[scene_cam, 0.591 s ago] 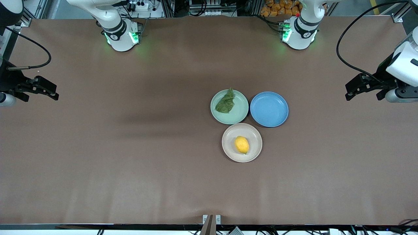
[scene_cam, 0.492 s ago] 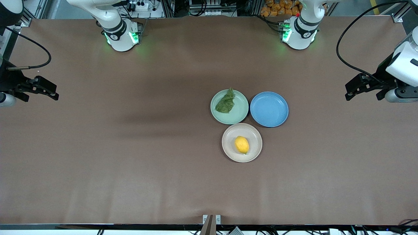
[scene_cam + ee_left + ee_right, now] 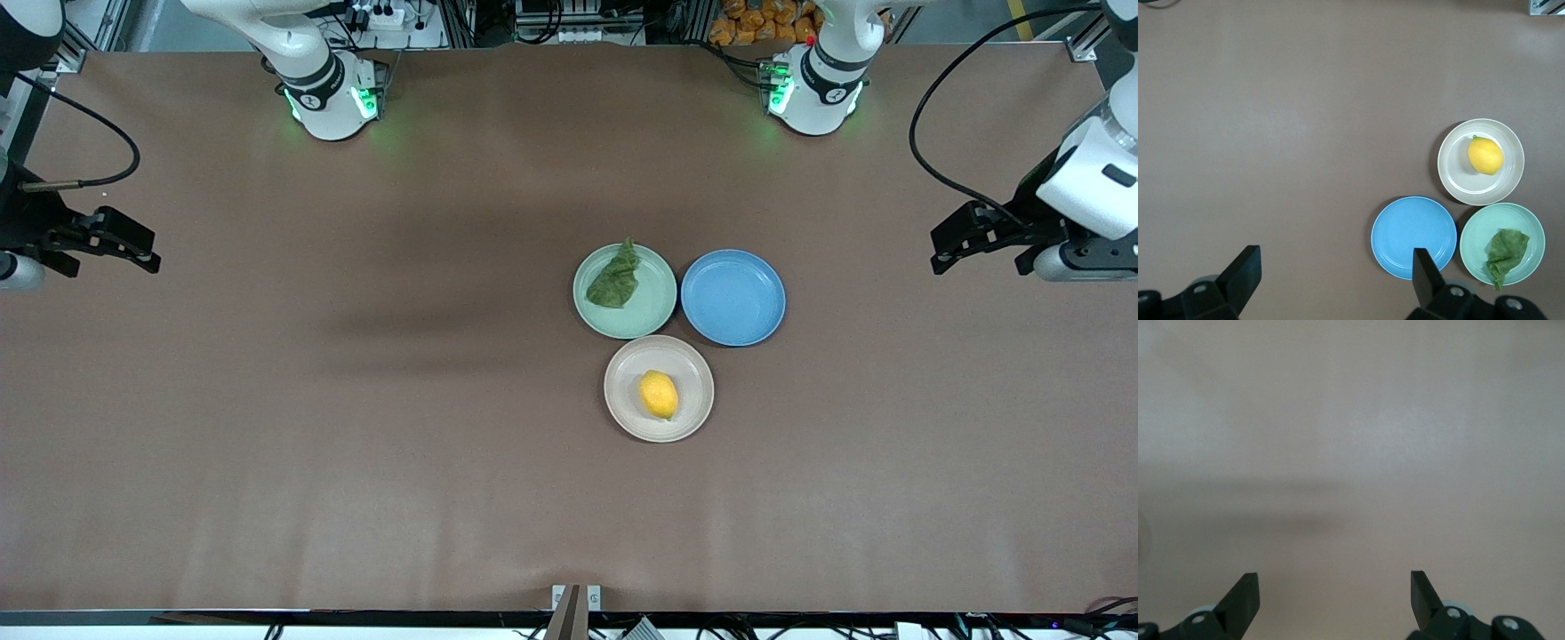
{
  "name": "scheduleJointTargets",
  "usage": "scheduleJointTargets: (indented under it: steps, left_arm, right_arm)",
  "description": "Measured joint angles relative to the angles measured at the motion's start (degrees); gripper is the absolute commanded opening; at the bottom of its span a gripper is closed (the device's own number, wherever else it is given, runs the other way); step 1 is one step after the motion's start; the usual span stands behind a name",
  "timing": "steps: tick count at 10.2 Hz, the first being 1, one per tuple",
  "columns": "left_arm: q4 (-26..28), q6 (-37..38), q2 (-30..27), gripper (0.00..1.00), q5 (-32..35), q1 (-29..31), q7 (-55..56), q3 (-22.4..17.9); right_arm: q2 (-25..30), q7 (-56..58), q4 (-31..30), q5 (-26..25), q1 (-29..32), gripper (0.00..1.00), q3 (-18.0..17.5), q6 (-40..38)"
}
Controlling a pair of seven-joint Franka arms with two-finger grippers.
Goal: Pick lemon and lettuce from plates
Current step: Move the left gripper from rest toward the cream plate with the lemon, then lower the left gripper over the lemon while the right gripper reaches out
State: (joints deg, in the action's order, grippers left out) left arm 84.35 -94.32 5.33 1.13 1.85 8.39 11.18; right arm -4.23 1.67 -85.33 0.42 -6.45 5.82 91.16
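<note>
While both arms hang at the table's ends, you have nothing in hand: the left gripper [image 3: 944, 252] at the frame's right edge and the right gripper [image 3: 142, 252] at its left edge both have fingers spread wide apart, and the right arm waits. Near the frame's centre, the lemon [image 3: 659, 394], a bright yellow oval with a pointed tip, lies on the beige plate [image 3: 622, 364], nearest the front camera. The lettuce [image 3: 614, 281], a dark green, crumpled leaf, rests on the mint plate [image 3: 653, 311], reaching that plate's upper rim. A bare blue plate [image 3: 733, 297] sits beside it. Bring the left gripper in over the lemon first, come down straight, and close across its narrow width so it cannot roll; pinch the lettuce at its thickest fold.
</note>
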Motion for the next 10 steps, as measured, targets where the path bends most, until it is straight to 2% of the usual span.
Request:
scheduleJointTargets:
  steps: [4,7,10]
  left_arm:
    - [0.23,-2.83,7.98,1.00,-0.07,-3.94,5.31,0.05]
    - [0.25,-11.12,16.27,1.00,-0.07,-8.99,12.59,0.07]
    - [-0.86,-17.66,22.89,1.00,-0.08,-12.33,17.87,-0.06]
  right_arm:
    - [-0.01,0.00,0.01,0.00,0.02,1.00,-0.01,-0.03]
    - [-0.01,0.00,0.05,0.05,0.05,1.00,-0.65,-0.05]
    - [-0.10,-0.09,0.06,0.17,-0.02,1.00,-3.06,0.05]
